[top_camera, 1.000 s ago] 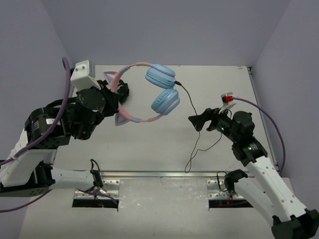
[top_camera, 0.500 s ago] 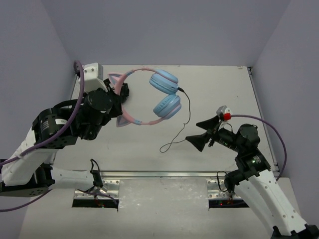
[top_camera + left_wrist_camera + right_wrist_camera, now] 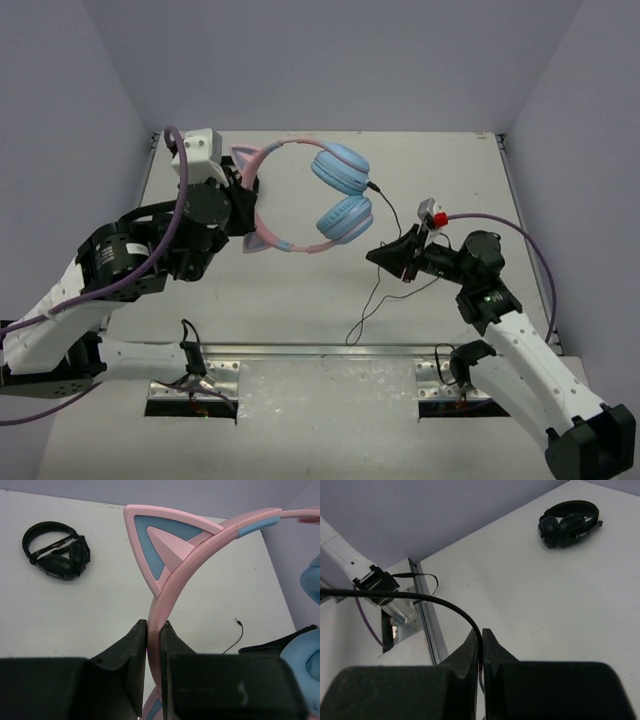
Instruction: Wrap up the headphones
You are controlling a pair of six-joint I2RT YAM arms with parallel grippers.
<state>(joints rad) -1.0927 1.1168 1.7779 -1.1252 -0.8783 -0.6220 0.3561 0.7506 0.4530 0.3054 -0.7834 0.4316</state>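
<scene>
Two round blue cups [image 3: 340,167] end the headphones' [image 3: 345,216] thin pink band [image 3: 290,246].

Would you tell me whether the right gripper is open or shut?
Shut: the right gripper pinches the headphone cable between its closed fingertips in the wrist view.

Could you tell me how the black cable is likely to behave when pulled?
Probably floppy: the cable sags in loose curves around the right hand. It looks thin and light, so it may slip through the pinch and trail its free end.
</scene>
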